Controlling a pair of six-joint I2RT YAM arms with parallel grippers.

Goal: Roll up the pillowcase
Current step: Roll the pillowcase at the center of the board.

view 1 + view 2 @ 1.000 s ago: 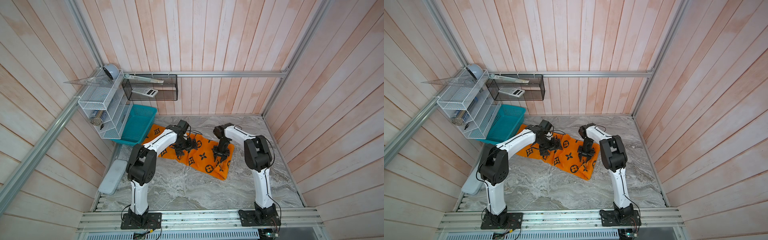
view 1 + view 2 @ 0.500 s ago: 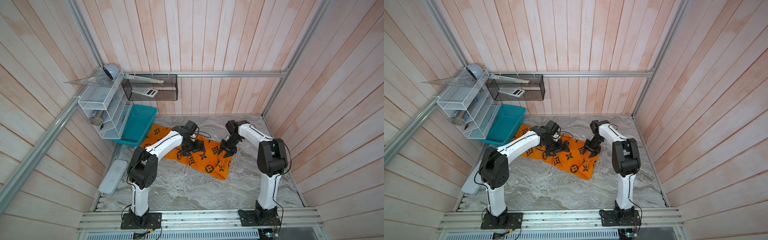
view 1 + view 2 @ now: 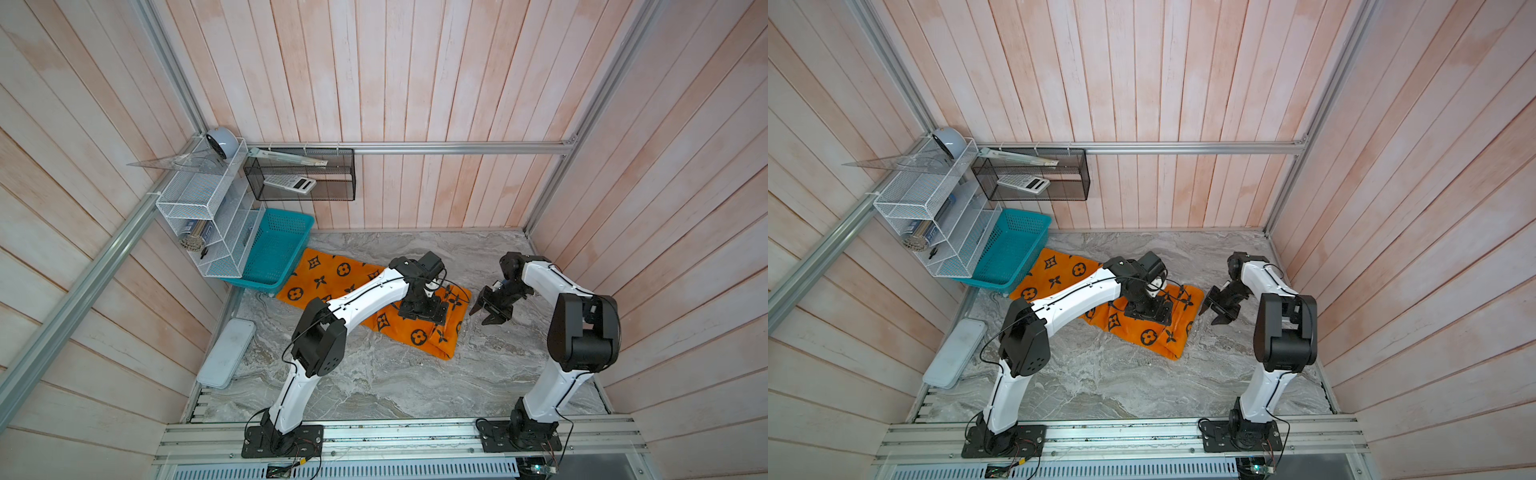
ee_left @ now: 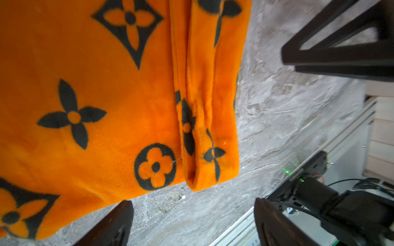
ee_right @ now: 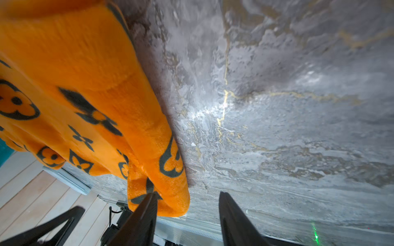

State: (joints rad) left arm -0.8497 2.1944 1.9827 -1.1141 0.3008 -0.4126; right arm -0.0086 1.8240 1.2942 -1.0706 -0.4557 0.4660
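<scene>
A grey marble-look tabletop (image 3: 374, 386) is filling the floor of a booth with pale wooden plank walls (image 3: 415, 83), seen from above; twelve o'clock is the far wall. At six o'clock a metal rail (image 3: 395, 436) is carrying the bases of the white-and-black left arm (image 3: 291, 395) and right arm (image 3: 548, 382). At eight o'clock a flat white case (image 3: 226, 353) is lying along the table's edge. From the centre toward ten o'clock the pillowcase (image 3: 332, 278) is lying flat on the marble, bright orange plush printed with black flowers. Its three o'clock end is turned over into a narrow fold. The left gripper (image 3: 424, 312) is hovering above that folded end, pointing down, jaws standing wide apart with nothing between them. The right gripper (image 3: 481, 315) is hanging just beside the fold, off the cloth, jaws parted and holding nothing, marble showing between its fingers (image 5: 147, 215). At ten o'clock a teal mesh basket (image 3: 276, 249) is sitting just beside the pillowcase's far corner. Beyond it a white wire shelf (image 3: 195, 195) and a black mesh tray (image 3: 332, 183) holding a calculator (image 3: 291, 183) are hanging on the walls.
</scene>
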